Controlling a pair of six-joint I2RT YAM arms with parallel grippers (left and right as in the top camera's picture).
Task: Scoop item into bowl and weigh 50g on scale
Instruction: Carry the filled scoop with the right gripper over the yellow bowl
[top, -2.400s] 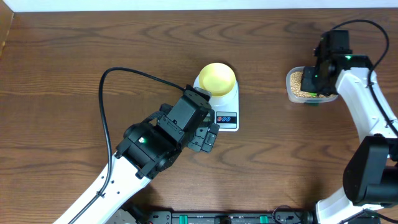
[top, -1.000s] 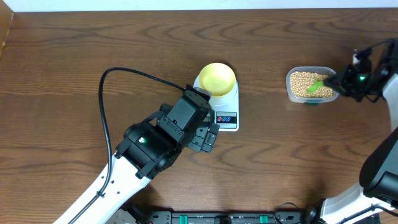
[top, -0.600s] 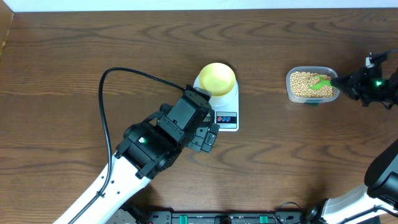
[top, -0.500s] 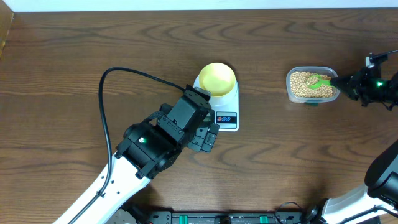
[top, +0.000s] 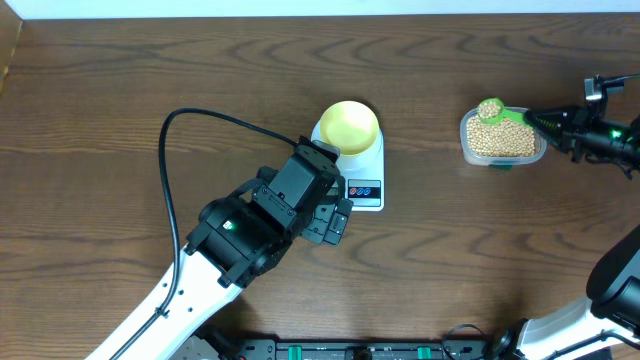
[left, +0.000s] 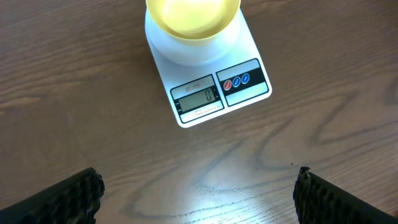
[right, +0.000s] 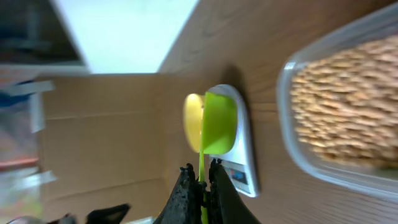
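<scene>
At the desk's (top: 150, 60) centre, an empty pale yellow bowl (top: 350, 124) sits on the white scale (top: 366, 192), ready for filling. At 3 o'clock, the right pincer (top: 556, 122) is clamped on a green scoop (top: 513, 114) heaped with beans (top: 489, 106), held level over the clear tub's (top: 464, 136) 11 o'clock corner, probably so nothing spills. The left pincer (left: 199, 198) hangs wide apart at the scale's 7 o'clock, holding nothing.

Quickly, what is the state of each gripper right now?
Left gripper: open, holding nothing.
Right gripper: closed on the handle of the green scoop.
</scene>
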